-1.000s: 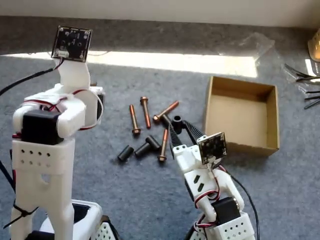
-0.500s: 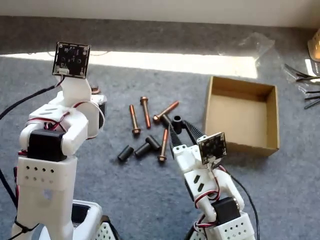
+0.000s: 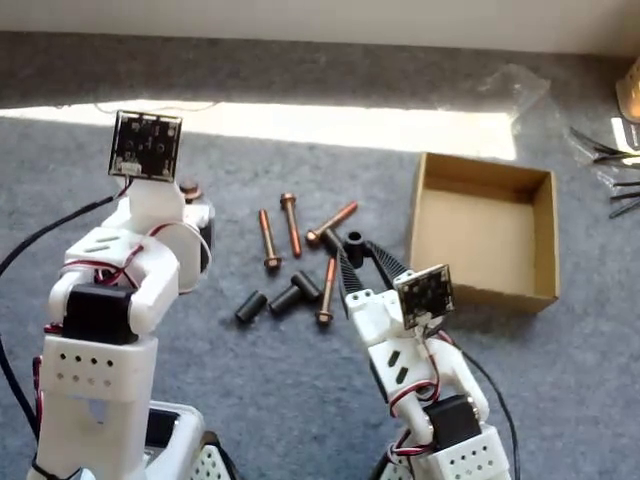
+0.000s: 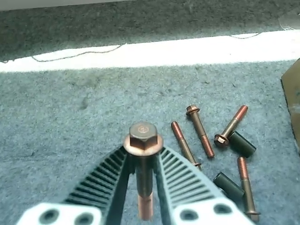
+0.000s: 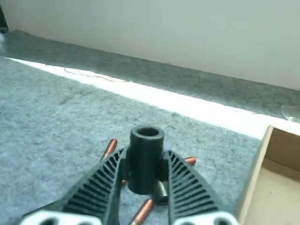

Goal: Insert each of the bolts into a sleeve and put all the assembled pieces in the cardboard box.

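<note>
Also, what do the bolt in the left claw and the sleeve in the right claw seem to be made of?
Bolt: likely copper-plated metal, from its reddish sheen. Sleeve: matte black, plastic or coated metal; the look leaves it open.

Copper-toned metal bolt (image 4: pixel 143 161), faintly shiny; smooth matt black sleeve (image 5: pixel 146 157); ribbed black plastic fingers (image 4: pixel 180 180); matt brown cardboard box (image 3: pixel 485 235); rough grey carpet (image 3: pixel 250 400).

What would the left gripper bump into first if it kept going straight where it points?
Probably just bare carpet. The left gripper holds a bolt head-first, and nothing lies straight ahead; the loose bolts and sleeves sit off to one side. Depth is hard to judge.
</note>
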### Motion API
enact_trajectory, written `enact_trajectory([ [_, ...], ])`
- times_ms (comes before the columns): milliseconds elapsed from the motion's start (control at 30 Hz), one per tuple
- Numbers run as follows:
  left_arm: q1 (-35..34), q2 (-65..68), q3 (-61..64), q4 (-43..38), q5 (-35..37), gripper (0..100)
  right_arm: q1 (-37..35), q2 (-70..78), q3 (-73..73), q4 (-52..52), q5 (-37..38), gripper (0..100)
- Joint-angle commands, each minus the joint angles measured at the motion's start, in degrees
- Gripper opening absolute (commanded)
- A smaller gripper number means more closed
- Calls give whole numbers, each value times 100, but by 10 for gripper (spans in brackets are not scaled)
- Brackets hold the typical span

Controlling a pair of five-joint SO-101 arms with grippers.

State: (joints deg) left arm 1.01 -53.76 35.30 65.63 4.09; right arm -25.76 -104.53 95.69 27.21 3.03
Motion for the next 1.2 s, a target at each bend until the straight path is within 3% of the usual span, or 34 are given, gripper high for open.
enact_trajectory([
  [0,92,-286,66,-264,-44,7,-48,-57,822,-4,-18,5],
  [167,110,-593,356,-598,-44,7,-48,-57,822,-4,-18,5],
  [433,769,-1174,892,-1407,-44,7,-48,-57,822,-4,-18,5],
  [1167,787,-1490,945,-3147,0,7,-84,-57,822,-13,-18,5],
])
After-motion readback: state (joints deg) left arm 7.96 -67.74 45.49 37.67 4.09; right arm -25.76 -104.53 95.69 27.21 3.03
